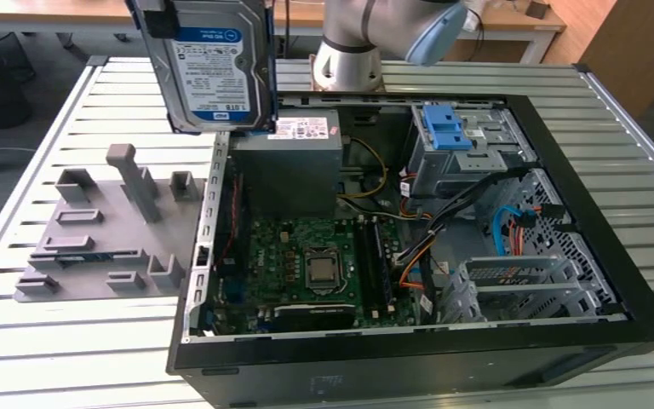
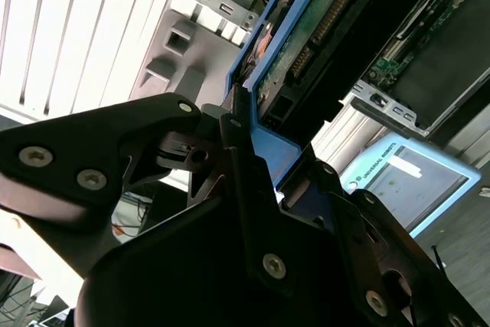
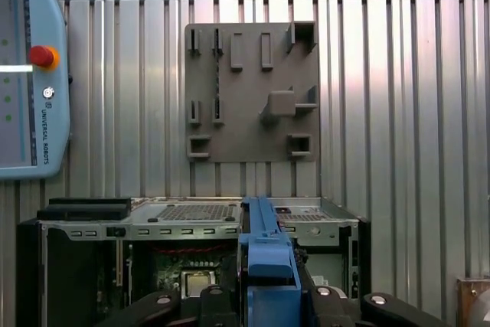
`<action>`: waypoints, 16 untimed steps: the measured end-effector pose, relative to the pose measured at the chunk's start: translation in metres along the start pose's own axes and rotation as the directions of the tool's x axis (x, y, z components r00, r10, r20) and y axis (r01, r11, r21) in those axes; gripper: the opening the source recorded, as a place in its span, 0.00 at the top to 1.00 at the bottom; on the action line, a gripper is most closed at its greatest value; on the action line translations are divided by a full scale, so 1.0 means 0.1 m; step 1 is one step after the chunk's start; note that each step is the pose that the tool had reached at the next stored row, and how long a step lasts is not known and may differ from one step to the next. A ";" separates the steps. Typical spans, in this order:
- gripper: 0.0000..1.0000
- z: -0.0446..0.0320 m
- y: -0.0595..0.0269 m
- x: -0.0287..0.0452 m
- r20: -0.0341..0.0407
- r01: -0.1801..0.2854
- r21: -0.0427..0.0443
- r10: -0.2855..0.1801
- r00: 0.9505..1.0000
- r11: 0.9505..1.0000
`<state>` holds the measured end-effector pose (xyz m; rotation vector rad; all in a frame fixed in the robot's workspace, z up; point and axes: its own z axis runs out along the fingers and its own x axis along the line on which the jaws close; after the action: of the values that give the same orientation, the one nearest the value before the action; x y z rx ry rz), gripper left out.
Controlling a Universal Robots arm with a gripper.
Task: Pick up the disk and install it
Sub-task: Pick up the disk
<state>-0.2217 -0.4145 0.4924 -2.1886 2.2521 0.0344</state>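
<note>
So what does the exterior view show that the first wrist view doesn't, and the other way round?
Exterior view: the disk's labelled face, held upright, clear of the open computer case, plus the blue latch bracket and the power supply box inside. First wrist view: the teach pendant with its red button, and the gripper clamped on the disk's blue carrier edge. Both: the disk, the case, the grey fixture plate and the slatted table.
</note>
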 end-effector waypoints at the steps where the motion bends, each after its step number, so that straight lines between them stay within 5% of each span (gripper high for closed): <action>1: 0.64 0.000 -0.013 0.000 0.000 0.000 0.000 0.000 1.000 1.000; 16: 0.64 0.002 -0.325 0.056 0.000 0.000 0.001 0.000 1.000 1.000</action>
<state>-0.1894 -0.4210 0.4916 -2.1880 2.2514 0.0329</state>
